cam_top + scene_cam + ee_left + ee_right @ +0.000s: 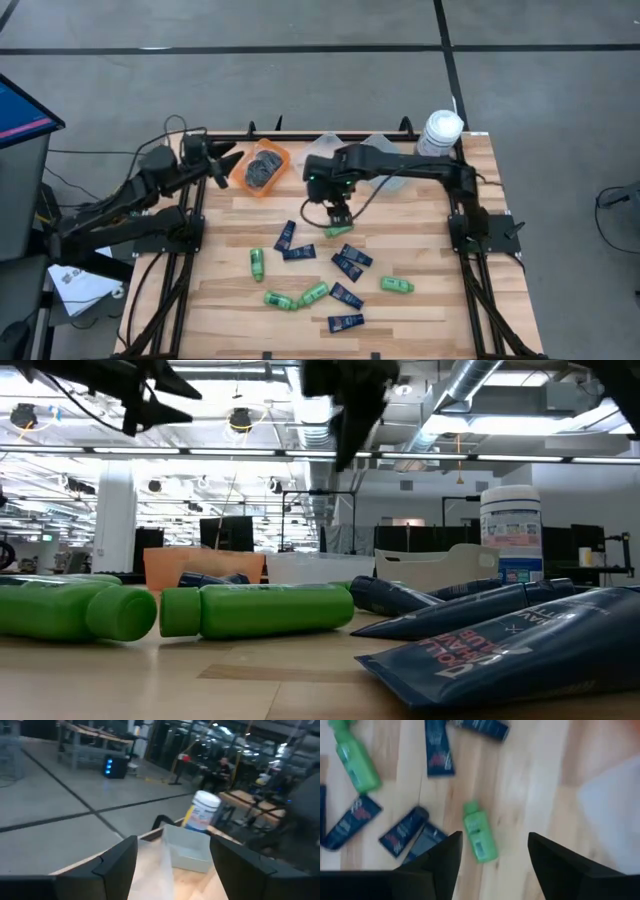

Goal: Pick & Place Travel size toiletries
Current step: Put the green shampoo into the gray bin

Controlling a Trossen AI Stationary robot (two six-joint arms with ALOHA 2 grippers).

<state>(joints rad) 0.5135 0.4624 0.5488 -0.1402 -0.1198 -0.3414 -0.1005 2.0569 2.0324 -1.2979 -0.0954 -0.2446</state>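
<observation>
Right tool (pixel 341 214) hangs spread and empty over a green mini bottle (pixel 335 231) lying on the table (pixel 420 250), navy tubes (pixel 349 260) scattered toward 6 o'clock. Left tool (pixel 228 166) waits released at 9 o'clock of the orange bin (pixel 275 153) holding grey tins (pixel 262 168)

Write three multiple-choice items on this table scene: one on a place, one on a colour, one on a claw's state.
1. Where do the dark grey round flat tins lie?
A. in the orange plastic bin
B. on the bare wood
C. in the clear bin

2. What colour is the small bottle under the right claw?
A. orange
B. bright green
C. white

3. How are the right claw's fingers?
A. shut on a tube
B. shut, empty
C. open, empty

Answers: 1 A, the high view shows them inside the orange bin; 2 B, the right wrist view shows green; 3 C, a gap shows between them.
</observation>
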